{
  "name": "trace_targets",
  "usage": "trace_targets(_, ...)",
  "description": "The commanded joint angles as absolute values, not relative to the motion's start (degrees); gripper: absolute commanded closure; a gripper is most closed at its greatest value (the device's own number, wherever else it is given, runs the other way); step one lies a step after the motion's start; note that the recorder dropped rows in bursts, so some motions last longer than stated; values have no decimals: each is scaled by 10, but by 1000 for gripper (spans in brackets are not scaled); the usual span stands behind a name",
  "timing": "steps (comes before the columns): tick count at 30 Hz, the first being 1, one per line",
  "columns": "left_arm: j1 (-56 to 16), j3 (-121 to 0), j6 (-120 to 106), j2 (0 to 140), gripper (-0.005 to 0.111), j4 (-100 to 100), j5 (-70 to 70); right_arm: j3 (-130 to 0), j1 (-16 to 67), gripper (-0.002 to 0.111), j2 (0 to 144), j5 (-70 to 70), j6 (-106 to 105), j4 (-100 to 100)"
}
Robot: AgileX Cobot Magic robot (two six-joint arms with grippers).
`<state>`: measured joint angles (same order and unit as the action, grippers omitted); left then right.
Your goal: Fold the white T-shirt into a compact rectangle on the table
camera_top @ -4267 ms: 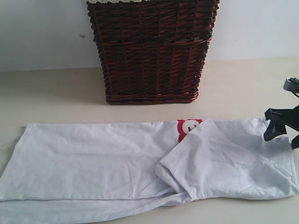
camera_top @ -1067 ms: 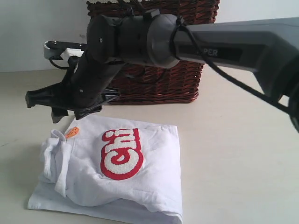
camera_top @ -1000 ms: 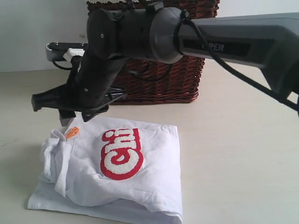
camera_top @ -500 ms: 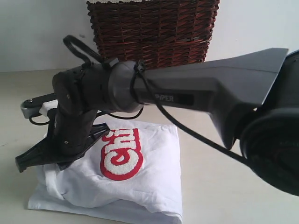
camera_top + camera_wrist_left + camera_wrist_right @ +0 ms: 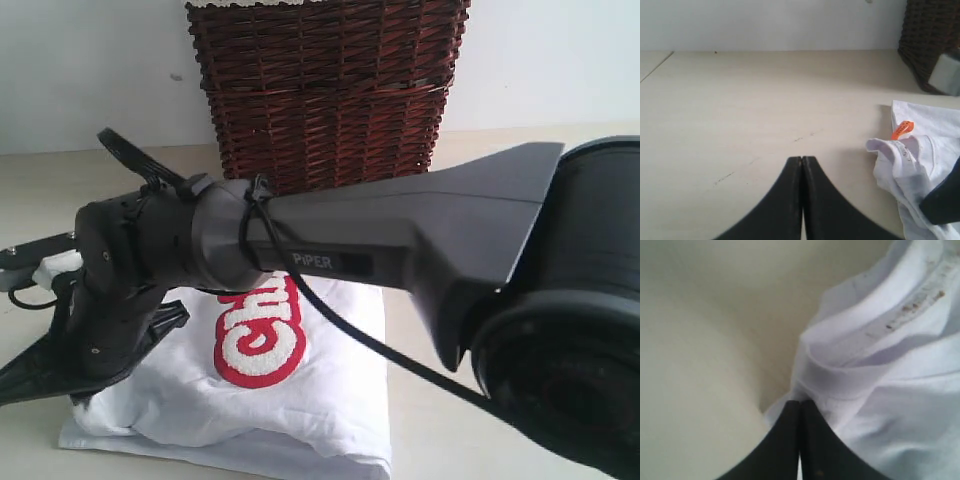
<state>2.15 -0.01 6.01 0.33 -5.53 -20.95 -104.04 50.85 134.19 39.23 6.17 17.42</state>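
Observation:
The white T-shirt lies folded on the cream table, its red-outlined lettering facing up. My right arm reaches across it. The right gripper is low at the shirt's left edge. In the right wrist view this gripper is shut, its tips touching a bunched fold of the shirt. My left gripper is shut and empty over bare table, to the side of the shirt and its orange collar loop.
A dark wicker basket stands behind the shirt against the white wall, and its corner shows in the left wrist view. The right arm's big dark body covers much of the exterior view.
The shirt, spread long earlier, now lies as a compact pad. Over the last second the right arm dropped from above the collar down to the shirt's left edge.

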Motion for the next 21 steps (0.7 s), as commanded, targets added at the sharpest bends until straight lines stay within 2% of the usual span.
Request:
trace_targets(1, 22, 0, 63, 0, 107, -54, -203, -1044, 500, 107, 1324, 427, 55, 116)
trace_targets(9, 22, 0, 62, 0, 107, -54, -203, -1044, 466, 73, 1219, 620, 167, -134)
trace_targets(12, 22, 0, 62, 0, 107, -54, -203, -1043, 442, 70, 1213, 700, 233, -228)
trace_targets(16, 22, 0, 62, 0, 107, -54, -203, -1043, 409, 70, 1224, 700, 171, -130)
trace_targets(21, 22, 0, 62, 0, 107, -54, -203, -1043, 459, 70, 1199, 700, 88, -115)
